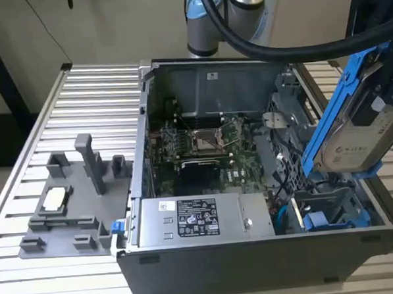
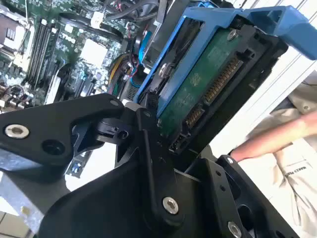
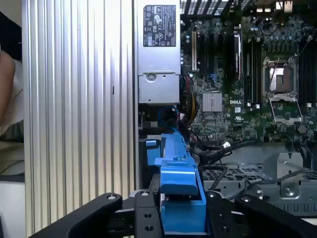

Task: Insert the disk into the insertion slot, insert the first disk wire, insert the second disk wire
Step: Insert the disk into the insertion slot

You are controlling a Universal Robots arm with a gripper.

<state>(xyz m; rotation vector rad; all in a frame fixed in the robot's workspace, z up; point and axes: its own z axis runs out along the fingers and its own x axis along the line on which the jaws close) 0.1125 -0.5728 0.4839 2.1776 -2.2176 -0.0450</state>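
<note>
Above insertion slot (image 1: 328, 207), disk (image 1: 354, 144) clamped in gripper (image 3: 181, 218)

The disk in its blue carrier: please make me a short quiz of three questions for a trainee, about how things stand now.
1. True or false: the disk already sits inside the insertion slot.
2. What does the hand hold? A) the disk B) a loose wire C) nothing
3. Fill in: the power supply box lies on the exterior view's ____ of the insertion slot.
Key: 1 false; 2 A; 3 left.
</note>
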